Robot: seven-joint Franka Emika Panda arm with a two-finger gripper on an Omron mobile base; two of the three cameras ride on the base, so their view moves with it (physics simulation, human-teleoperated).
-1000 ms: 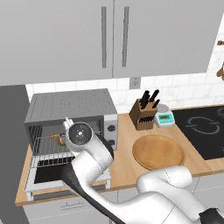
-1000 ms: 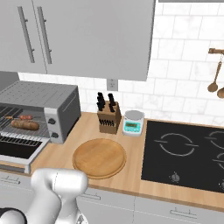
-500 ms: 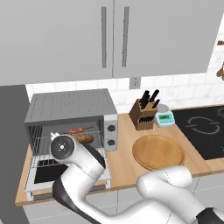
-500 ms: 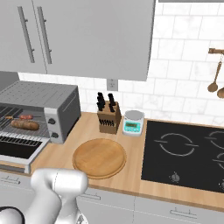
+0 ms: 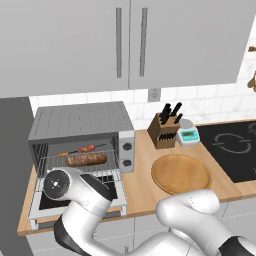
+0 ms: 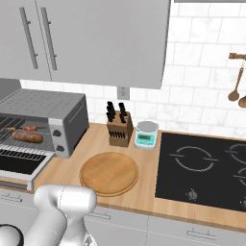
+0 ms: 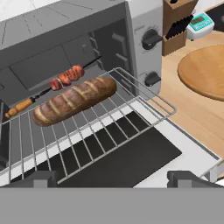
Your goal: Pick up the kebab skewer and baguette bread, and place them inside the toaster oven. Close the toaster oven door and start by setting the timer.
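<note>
One toaster oven is sitting at the left end of the wooden table, its one door hanging dropped open in front. One wire rack is sticking partway out of the cavity, carrying both food items. One baguette bread is lying across the rack, brown with paler slashes. One kebab skewer is lying just behind it, toward the back of the oven, its reddish meat chunks bunched toward one end and an orange handle end showing at the other; whether the two are touching cannot be told. Two knobs are showing on the control panel at the oven's right side. The gripper is hovering over the open door in front of the rack, jaws spread wide and gripping nothing, both dark tips standing well apart at the bottom of the hand view. Further right on the table: one round wooden board, one knife block and one small scale just beside it, then one black cooktop.
</note>
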